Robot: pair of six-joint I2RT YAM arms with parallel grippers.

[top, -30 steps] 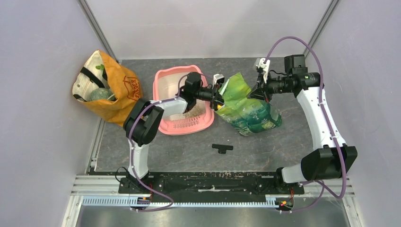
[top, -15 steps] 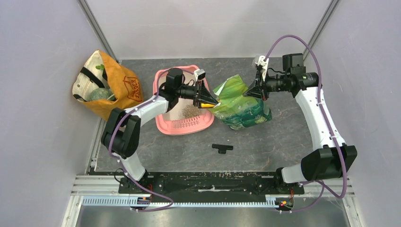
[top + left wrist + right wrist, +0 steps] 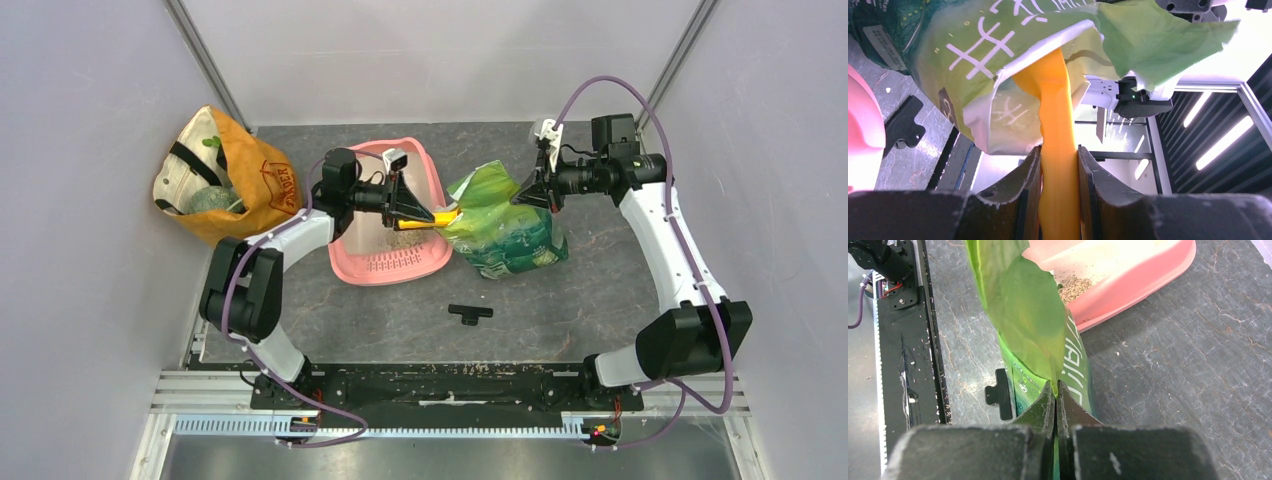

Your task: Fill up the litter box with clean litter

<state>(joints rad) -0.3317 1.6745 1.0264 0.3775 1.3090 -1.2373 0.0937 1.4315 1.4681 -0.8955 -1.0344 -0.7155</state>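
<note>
Both clamped: left pincer (image 3: 1058, 156) on orange scoop (image 3: 1054, 95) inside green bag (image 3: 505, 232), right pincer (image 3: 1055, 390) on bag's flap; black clip (image 3: 470, 313) nearby.

Your left gripper (image 3: 425, 216) hangs over the litter box (image 3: 388, 265), clamped on the orange scoop (image 3: 447, 214). The scoop's tip reaches into the green bag (image 3: 510, 235) at the box's 3 o'clock. Your right gripper (image 3: 522, 194) pinches the bag's top. Litter (image 3: 395, 240) lies inside the box toward its near end. Fabric bag (image 3: 250, 200) at 9 o'clock, black piece (image 3: 470, 313) at 5.
</note>
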